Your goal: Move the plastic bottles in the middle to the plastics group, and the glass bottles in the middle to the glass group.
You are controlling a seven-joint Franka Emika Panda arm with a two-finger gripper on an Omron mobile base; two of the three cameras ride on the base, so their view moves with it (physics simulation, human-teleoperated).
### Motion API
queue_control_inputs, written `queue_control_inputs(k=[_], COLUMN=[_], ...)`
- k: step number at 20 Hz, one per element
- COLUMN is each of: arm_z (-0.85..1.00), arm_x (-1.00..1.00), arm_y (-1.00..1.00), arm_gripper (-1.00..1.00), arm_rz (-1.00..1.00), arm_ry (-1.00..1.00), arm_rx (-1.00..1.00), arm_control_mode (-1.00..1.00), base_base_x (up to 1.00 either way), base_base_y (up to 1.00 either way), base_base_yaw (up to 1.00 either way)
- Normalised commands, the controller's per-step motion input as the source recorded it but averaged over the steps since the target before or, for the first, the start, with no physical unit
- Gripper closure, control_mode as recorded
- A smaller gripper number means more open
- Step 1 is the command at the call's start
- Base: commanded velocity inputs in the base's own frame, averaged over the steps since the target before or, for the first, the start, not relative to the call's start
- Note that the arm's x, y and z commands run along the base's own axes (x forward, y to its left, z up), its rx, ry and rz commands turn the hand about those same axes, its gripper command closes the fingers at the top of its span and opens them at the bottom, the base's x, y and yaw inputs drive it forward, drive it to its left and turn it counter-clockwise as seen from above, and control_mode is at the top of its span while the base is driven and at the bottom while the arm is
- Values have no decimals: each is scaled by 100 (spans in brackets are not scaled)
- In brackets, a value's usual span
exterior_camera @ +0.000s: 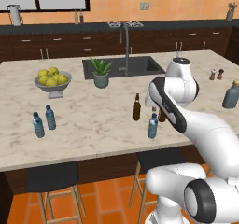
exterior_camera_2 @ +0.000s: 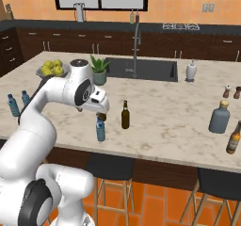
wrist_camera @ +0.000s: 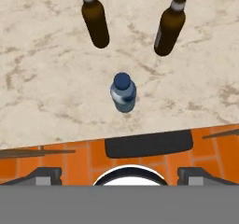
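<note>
In the hand view I look straight down on the plastic bottle (wrist_camera: 123,93), small, clear bluish, with a blue cap. It stands upright near the counter's front edge. My gripper (wrist_camera: 120,176) is open above it, fingertips wide apart and holding nothing. Two brown glass bottles (wrist_camera: 95,17) (wrist_camera: 171,24) stand just beyond it. In the base views the plastic bottle (exterior_camera: 152,126) (exterior_camera_2: 100,129) stands mid-counter beside one brown bottle (exterior_camera: 136,107) (exterior_camera_2: 125,115); my arm partly hides the other. The plastics group (exterior_camera: 44,121) (exterior_camera_2: 19,102) is at the far left. The grey-blue bottle of the glass group (exterior_camera: 231,95) (exterior_camera_2: 220,117) is at the far right.
A third brown bottle (exterior_camera_2: 233,138) stands by the grey-blue one. A fruit bowl (exterior_camera: 52,80), a potted plant (exterior_camera: 101,73) and the sink with its tap (exterior_camera: 126,45) lie further back. Shakers (exterior_camera_2: 232,92) and a white dispenser (exterior_camera_2: 191,71) are at the back right. Stools (exterior_camera: 51,178) stand below the counter edge.
</note>
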Motion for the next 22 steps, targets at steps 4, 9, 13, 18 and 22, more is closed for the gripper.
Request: queue_control_inputs(k=[4, 9, 13, 18, 22], arm_z=[-44, -10, 0, -9, -26], arm_x=[18, 36, 36, 37, 0], arm_y=[-10, -5, 0, 0, 0], arm_gripper=[-100, -100, -100, -100, -100], arm_rz=[3, 0, 0, 0, 0], arm_ry=[2, 0, 0, 0, 6], arm_rx=[-1, -9, 1, 0, 0], arm_control_mode=[-100, -100, -100, -100, -100], base_base_x=[0, 0, 0, 0, 0], base_base_y=[0, 0, 0, 0, 0], base_base_yaw=[0, 0, 0, 0, 0])
